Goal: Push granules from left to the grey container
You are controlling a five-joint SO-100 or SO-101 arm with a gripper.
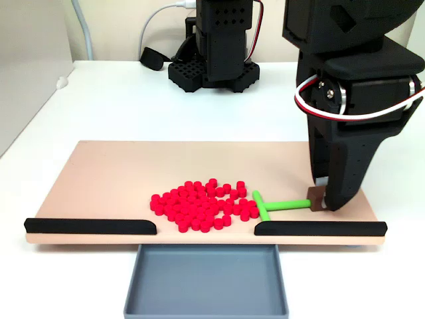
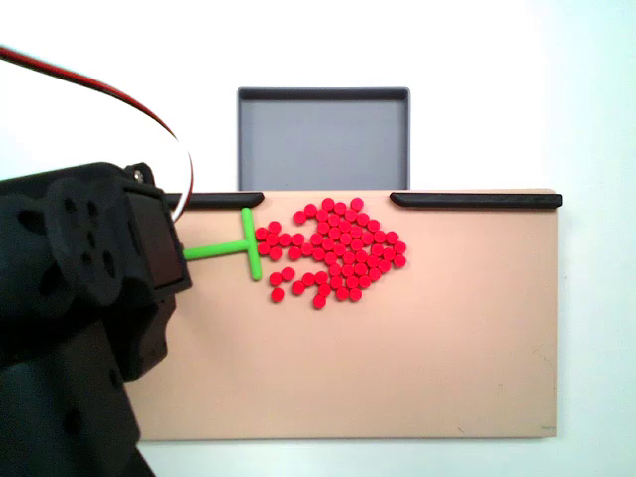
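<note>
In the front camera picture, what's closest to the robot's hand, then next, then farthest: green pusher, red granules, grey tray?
From the hand, at the board's right:
1. Green pusher, touching the hand.
2. Red granules, left of the pusher's crossbar.
3. Grey tray, off the board's front edge.

Black two-finger gripper (image 1: 323, 201) comes down at right, tips closed on the end of a green T-shaped plastic pusher (image 1: 273, 206) lying flat on a tan rectangular board (image 1: 119, 169). Pusher crossbar touches the right edge of a cluster of small bright red cylindrical granules (image 1: 202, 205). Two black strips (image 1: 89, 226) line the board's near edge with a gap between them. Shallow blue-grey rectangular plastic tray (image 1: 206, 276) sits just below that gap, on a white table (image 1: 119, 106).
</note>
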